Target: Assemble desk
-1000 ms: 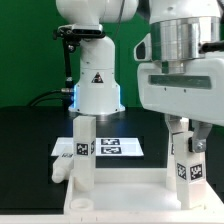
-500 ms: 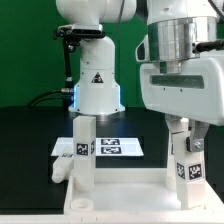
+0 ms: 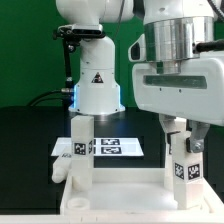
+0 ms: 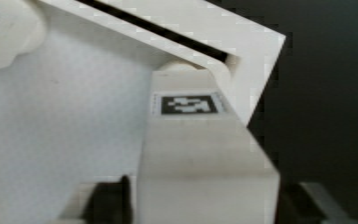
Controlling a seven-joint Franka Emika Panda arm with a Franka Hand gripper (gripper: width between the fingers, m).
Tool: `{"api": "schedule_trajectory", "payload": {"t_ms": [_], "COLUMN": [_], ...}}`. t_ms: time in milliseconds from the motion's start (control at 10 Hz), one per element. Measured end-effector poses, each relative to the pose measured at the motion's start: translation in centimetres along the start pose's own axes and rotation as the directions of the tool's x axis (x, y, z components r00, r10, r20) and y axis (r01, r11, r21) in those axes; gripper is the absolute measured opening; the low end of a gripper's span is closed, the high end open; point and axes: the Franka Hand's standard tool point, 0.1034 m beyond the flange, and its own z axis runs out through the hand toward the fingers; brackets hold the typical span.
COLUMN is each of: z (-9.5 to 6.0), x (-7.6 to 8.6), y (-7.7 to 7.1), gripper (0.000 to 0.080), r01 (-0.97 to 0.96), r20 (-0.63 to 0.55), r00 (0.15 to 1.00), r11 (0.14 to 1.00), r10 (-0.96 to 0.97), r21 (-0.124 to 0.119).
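The desk's white tabletop lies at the front of the exterior view with its underside up. One white leg stands upright in its corner on the exterior view's left. My gripper comes down from above and is shut on a second tagged leg, which stands upright at the corner on the exterior view's right. In the wrist view that leg runs down between my dark fingers to the tabletop's rimmed corner. The leg's foot in the socket is hidden.
The marker board lies on the black table behind the tabletop. The big white robot base stands behind it. Another white part lies by the standing leg on the exterior view's left.
My gripper's body has shifted slightly to the exterior view's left, as if turning, while the held leg stays upright but has also shifted slightly left. The tabletop and its other standing leg shifted slightly left too.
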Motion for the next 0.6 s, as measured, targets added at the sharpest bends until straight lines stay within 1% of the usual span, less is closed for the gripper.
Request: {"api": "schedule_trajectory", "payload": {"t_ms": [100, 200, 300, 400, 500, 600], "z": [-0.33, -0.57, -0.60, -0.51, -0.48, -0.45], "x": [-0.35, -0.64, -0.83, -0.84, -0.85, -0.86], "y": [-0.24, -0.83, -0.89, -0.85, -0.84, -0.83], "gripper": [0.0525, 0.0525, 0.0622, 0.0622, 0.0645, 0.0648], "r01": [0.154, 0.189, 0.165, 0.061, 0.009, -0.027], "r20": [0.031, 0.033, 0.035, 0.034, 0.033, 0.032], "r00": [0.988, 0.982, 0.986, 0.998, 0.999, 0.999], "r11": [0.987, 0.982, 0.986, 0.998, 1.000, 0.999], "r10": [-0.153, -0.188, -0.164, -0.061, -0.008, 0.028], "r21": [-0.034, -0.020, -0.012, -0.017, -0.019, -0.021]}}
